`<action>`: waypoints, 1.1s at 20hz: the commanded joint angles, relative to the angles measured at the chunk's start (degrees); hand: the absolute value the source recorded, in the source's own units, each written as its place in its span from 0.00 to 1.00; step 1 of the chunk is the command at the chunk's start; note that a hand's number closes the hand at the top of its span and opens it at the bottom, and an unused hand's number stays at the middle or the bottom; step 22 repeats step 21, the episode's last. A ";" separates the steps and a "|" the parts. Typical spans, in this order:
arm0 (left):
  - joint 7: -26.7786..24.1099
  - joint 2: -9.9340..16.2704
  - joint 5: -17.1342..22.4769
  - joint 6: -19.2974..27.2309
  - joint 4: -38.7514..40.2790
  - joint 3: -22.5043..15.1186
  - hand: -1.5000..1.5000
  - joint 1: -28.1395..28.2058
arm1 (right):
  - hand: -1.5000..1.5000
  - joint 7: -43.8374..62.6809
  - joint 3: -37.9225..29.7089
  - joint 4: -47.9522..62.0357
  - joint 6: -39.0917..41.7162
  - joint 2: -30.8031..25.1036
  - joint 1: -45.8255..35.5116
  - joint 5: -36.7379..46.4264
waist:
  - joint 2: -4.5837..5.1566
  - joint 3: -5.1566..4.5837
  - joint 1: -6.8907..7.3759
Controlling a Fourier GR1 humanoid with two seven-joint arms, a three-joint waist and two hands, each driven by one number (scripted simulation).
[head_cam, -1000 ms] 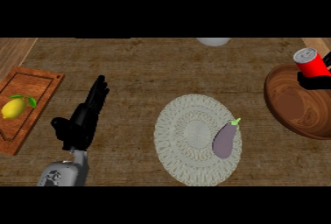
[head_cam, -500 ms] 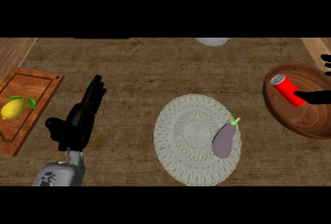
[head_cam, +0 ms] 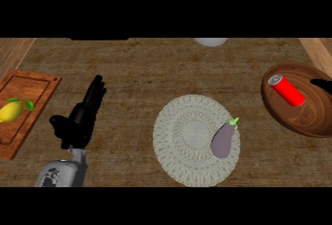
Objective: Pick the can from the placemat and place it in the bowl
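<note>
Here the wooden counter (head_cam: 162, 66) is shown from steeply above. A round woven placemat (head_cam: 188, 132) is seen at its centre, with a purple eggplant (head_cam: 222, 139) lying on the mat's right part. A wooden cutting board (head_cam: 26, 88) is seen at the left edge, bearing a yellow lemon (head_cam: 9, 110). At the right edge a wooden bowl (head_cam: 285, 118) is seen, and the red can (head_cam: 286, 90) lies tipped on its side inside it, silver top toward the upper left; the placing step is judged to be done. The left hand (head_cam: 81, 116) is held between board and placemat, fingers straight and holding nothing, at rest. Of the right hand (head_cam: 322, 85) only a dark sliver is visible at the right edge, beside the can and apart from it; whether its fingers are open or curled cannot be told. A pale round object (head_cam: 211, 41) is cut off at the top edge and cannot be identified.

The can is judged to be light, stiff and smooth-walled, and liable to roll while on its side. It is best taken across the middle of its cylindrical wall, not at the rims.
</note>
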 commanded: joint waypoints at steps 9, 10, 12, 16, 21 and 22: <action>0.63 0.43 0.64 -1.26 -2.01 0.72 0.50 1.74 | 0.00 2.83 -10.86 -14.71 13.90 -1.25 15.14 -18.29 | -0.09 0.00 -0.30; 1.30 -0.91 -1.12 0.49 -0.10 -0.37 0.50 -0.53 | 0.00 1.08 -13.68 -8.84 18.15 -5.52 13.34 -20.93 | 0.01 0.03 -0.30; 0.73 1.03 0.63 -1.16 -1.28 1.81 0.50 0.56 | 0.00 2.89 -13.34 -18.18 19.26 -1.82 19.77 -22.72 | -0.15 -0.01 -0.57; 0.54 1.71 1.57 -3.18 -3.61 2.01 0.50 2.66 | 0.00 1.56 -10.92 -19.61 17.55 1.66 20.13 -21.71 | 0.01 0.00 0.21; 0.87 -1.15 -1.52 -0.19 -3.94 -0.40 0.50 2.36 | 0.00 -4.67 -13.76 -20.51 21.69 3.01 28.30 -22.88 | 0.01 0.01 0.01; 0.87 -1.15 -1.52 -0.19 -3.94 -0.40 0.50 2.36 | 0.00 -4.67 -13.76 -20.51 21.69 3.01 28.30 -22.88 | 0.01 0.01 0.01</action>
